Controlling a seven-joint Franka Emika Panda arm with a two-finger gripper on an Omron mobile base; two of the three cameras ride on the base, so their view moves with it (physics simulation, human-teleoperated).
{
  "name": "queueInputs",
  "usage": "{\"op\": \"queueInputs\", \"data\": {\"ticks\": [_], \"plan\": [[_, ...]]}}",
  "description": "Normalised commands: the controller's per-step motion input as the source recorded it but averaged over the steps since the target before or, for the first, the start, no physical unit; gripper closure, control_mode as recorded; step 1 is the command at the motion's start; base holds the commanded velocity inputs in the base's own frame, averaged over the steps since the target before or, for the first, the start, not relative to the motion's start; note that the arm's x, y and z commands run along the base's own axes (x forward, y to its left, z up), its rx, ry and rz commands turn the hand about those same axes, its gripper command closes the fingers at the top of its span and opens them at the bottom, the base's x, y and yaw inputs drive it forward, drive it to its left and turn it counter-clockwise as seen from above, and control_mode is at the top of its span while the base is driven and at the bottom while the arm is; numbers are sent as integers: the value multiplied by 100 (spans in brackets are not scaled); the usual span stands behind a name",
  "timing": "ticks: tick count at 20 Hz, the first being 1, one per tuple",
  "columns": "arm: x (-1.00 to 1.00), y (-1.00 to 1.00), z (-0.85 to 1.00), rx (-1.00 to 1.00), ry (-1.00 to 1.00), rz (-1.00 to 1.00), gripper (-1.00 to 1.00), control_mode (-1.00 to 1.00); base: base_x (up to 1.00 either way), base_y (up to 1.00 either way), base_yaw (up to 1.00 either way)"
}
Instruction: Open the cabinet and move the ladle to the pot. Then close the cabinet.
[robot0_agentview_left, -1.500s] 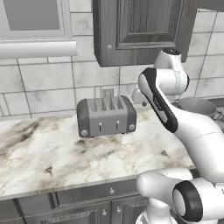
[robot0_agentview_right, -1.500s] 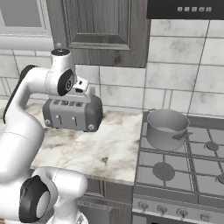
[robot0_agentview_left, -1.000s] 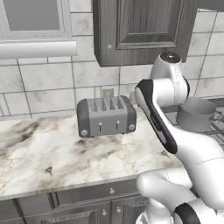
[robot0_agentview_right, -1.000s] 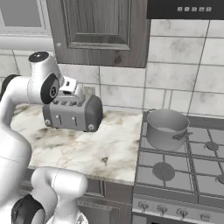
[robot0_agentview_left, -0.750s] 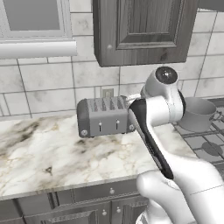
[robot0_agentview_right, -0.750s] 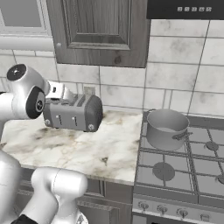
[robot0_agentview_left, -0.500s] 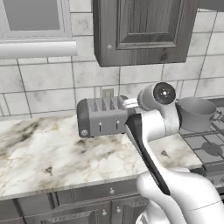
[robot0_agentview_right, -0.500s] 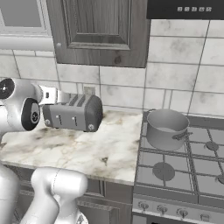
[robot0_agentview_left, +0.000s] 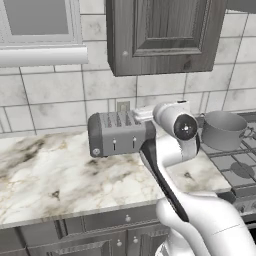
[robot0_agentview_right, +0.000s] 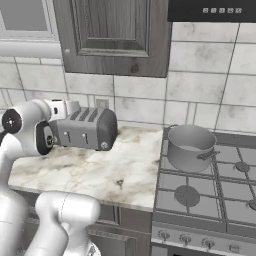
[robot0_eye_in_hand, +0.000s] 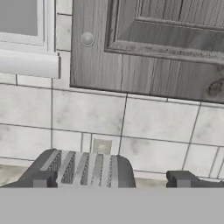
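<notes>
Marble-veined tabletop (robot0_agentview_left: 45, 175) under a grey-tiled wall (robot0_agentview_right: 195, 95), with window sill (robot0_agentview_left: 42, 55) at upper left. Grey four-slot toaster (robot0_agentview_left: 120, 134) stood at the tabletop's rear edge, just below a wall outlet (robot0_eye_in_hand: 102, 146). Closed dark wood-grain cabinet (robot0_agentview_left: 160, 35) hung above, small round knob (robot0_eye_in_hand: 87, 39) near its lower left corner. Grey pot (robot0_agentview_right: 190, 146) sat on the rear left burner of the stove (robot0_agentview_right: 210, 195), just past the tabletop's right edge. Gripper (robot0_eye_in_hand: 111, 179) spread wide, holding nothing, raised in front of the toaster and facing the cabinet door.
</notes>
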Motion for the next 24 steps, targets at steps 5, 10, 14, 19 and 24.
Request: {"op": "queueInputs", "data": {"ticks": [5, 10, 14, 19, 24], "plan": [[41, 13, 50, 0, -18, 5, -100, -100, 0, 0, 0], [40, 20, 57, 0, -15, 5, -100, -100, 0, 0, 0], [37, 36, 53, 0, -7, 1, -100, -100, 0, 0, 0], [25, 31, 41, 0, -4, 1, -100, -100, 0, 0, 0], [10, 17, 13, 0, -5, 0, -100, -100, 0, 0, 0]]}}
